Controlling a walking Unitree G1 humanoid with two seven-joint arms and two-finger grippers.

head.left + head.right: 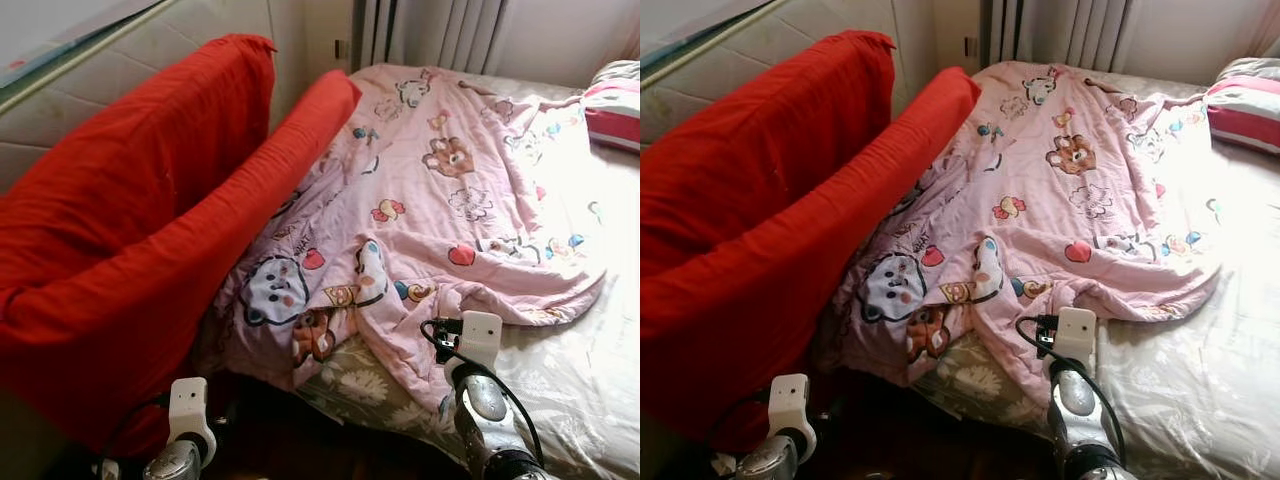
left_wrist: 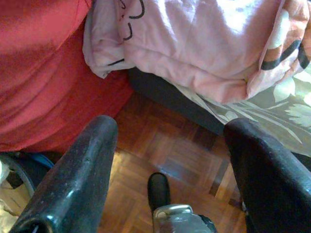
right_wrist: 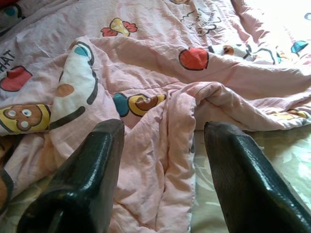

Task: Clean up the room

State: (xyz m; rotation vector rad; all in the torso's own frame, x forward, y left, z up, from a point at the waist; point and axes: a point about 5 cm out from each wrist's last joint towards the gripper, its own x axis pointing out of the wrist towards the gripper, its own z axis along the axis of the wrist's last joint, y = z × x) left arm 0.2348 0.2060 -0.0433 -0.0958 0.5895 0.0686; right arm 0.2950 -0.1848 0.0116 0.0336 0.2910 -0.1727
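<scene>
Parquet floor (image 2: pixel 160 155) lies under the left pincer (image 2: pixel 170 160), fingers spread — right pincer (image 3: pixel 163 165) hovers, also spread, over the rumpled pink cartoon quilt (image 1: pixel 430 200) on the bed (image 1: pixel 570 370); red cushions (image 1: pixel 130 230) flank it, striped pillow (image 1: pixel 615 105) beyond.

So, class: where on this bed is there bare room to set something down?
Bare sheet lies on the robot's right, between the pink quilt and the striped pillow. The left is crowded: the red cushions press against the quilt. The right gripper hangs open over the quilt's rumpled edge.
</scene>
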